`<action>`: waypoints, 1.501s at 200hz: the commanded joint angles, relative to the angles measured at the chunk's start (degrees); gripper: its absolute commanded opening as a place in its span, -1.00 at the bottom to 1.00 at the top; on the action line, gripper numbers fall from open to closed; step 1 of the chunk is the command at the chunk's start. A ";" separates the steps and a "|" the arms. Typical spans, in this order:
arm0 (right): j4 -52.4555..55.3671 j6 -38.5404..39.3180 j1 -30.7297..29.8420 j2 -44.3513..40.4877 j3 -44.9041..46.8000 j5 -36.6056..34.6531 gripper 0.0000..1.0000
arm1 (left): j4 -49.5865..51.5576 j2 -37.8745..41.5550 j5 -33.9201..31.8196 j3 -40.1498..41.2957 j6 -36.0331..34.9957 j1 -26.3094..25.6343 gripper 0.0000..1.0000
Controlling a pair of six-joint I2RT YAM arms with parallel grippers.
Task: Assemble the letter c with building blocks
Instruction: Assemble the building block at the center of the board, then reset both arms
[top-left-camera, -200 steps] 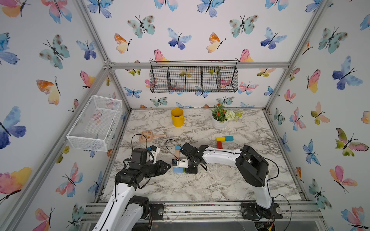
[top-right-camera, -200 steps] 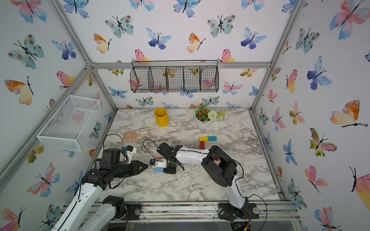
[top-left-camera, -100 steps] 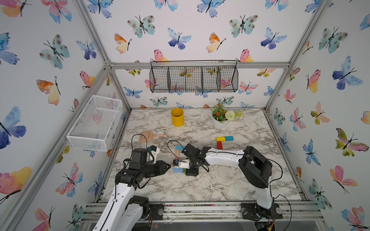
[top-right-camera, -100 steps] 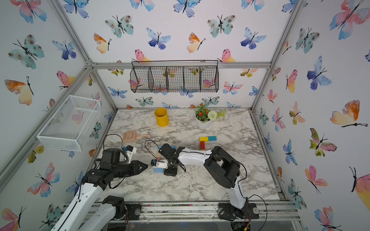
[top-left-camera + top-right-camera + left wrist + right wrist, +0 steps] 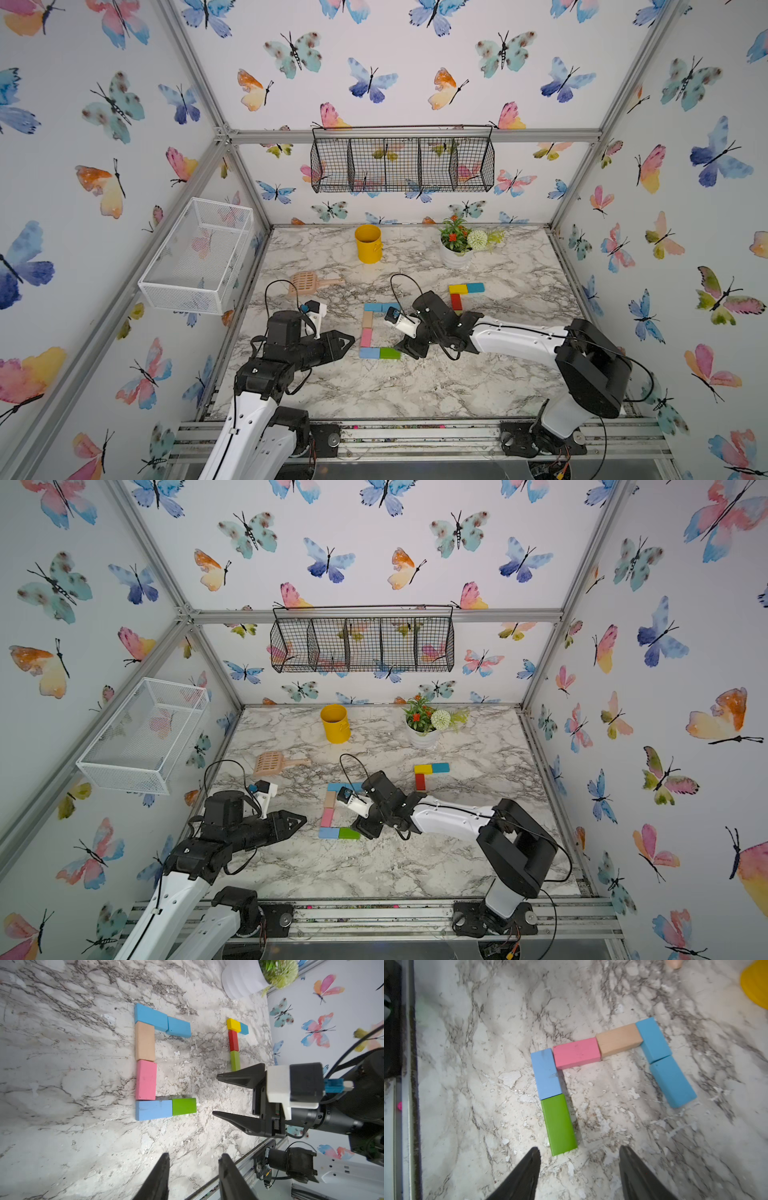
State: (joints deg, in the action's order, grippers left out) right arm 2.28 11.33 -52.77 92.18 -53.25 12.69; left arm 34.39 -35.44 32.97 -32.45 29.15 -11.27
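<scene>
Six building blocks lie flat in a C on the marble: two teal blocks [image 5: 162, 1020] across the far end, a tan block [image 5: 144, 1042] and a pink block [image 5: 145, 1079] down the side, and a light blue block [image 5: 153, 1109] with a green block [image 5: 559, 1124] along the near end. My right gripper [image 5: 578, 1148] is open just short of the green block's free end, touching nothing. It shows in a top view as well [image 5: 404, 349]. My left gripper [image 5: 194, 1155] hovers open and empty left of the C [image 5: 351, 341].
A second group of blocks, yellow [image 5: 458, 289], teal [image 5: 475, 287] and red [image 5: 456, 302], lies further back on the right. A tan scoop [image 5: 305, 283], a yellow cup [image 5: 368, 244] and a flower pot [image 5: 456, 253] stand behind. A white wire basket [image 5: 195, 253] hangs on the left wall.
My right gripper has opened and drawn back to the right, leaving the green block lying against the light blue one. My left gripper's jaws have widened a little.
</scene>
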 commanded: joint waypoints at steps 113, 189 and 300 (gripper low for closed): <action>-9.05 -22.20 19.86 -12.85 9.87 -2.58 0.22 | -13.66 2.66 -27.81 -0.75 1.02 -0.07 0.13; -11.97 -27.30 33.63 -24.45 17.49 -22.63 0.25 | -26.72 2.75 -55.22 7.30 -8.01 0.48 0.41; -43.11 -17.79 48.68 -19.54 32.14 -24.27 0.43 | -63.44 -12.05 -48.35 22.58 -14.28 16.63 0.44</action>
State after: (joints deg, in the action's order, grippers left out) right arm -29.56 -5.96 -6.79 71.18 -23.18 -14.39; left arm -15.46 -42.81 -17.12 -11.20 16.93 5.17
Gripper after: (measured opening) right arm 0.718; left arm 0.746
